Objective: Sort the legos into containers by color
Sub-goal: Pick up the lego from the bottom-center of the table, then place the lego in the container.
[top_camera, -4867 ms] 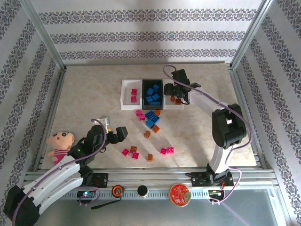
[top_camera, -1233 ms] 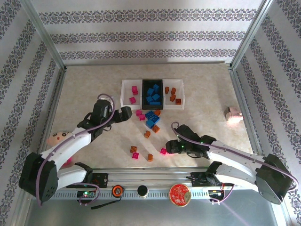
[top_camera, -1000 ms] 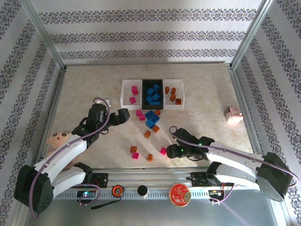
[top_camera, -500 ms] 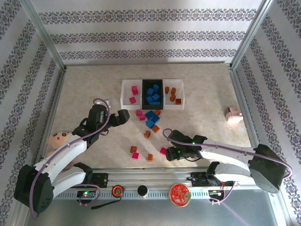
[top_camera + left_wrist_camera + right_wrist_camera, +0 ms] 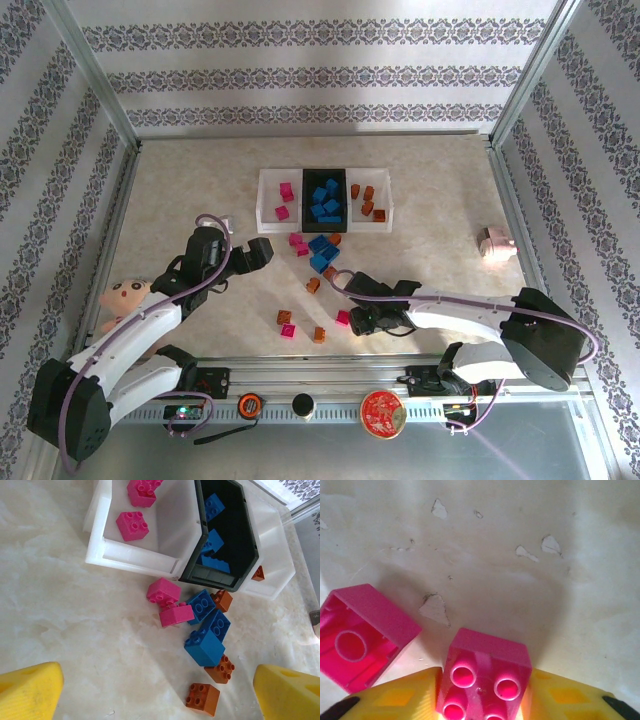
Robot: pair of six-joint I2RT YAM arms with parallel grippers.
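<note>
Three containers stand side by side: a white tray (image 5: 268, 203) with three pink legos, a black tray (image 5: 326, 175) with blue ones, and a white tray (image 5: 385, 205) with orange ones. Loose pink (image 5: 163, 591), blue (image 5: 205, 647) and orange (image 5: 202, 698) legos lie in front of them. My left gripper (image 5: 262, 250) hovers open left of this cluster, its yellow fingertips (image 5: 30, 690) wide apart. My right gripper (image 5: 355, 320) sits low near the front edge, its fingers (image 5: 405, 695) closing on a pink lego (image 5: 487, 655). Another pink lego (image 5: 362, 637) lies upside down just left of it.
A doll (image 5: 125, 300) in striped clothes lies at the left front beside my left arm. A pale pink lump (image 5: 495, 242) rests by the right rail. More orange legos (image 5: 284, 317) and a pink one (image 5: 288, 331) lie near the front edge.
My right gripper came down to the front and is closing its fingers on the pink lego. The left arm drew back slightly and stayed open.
</note>
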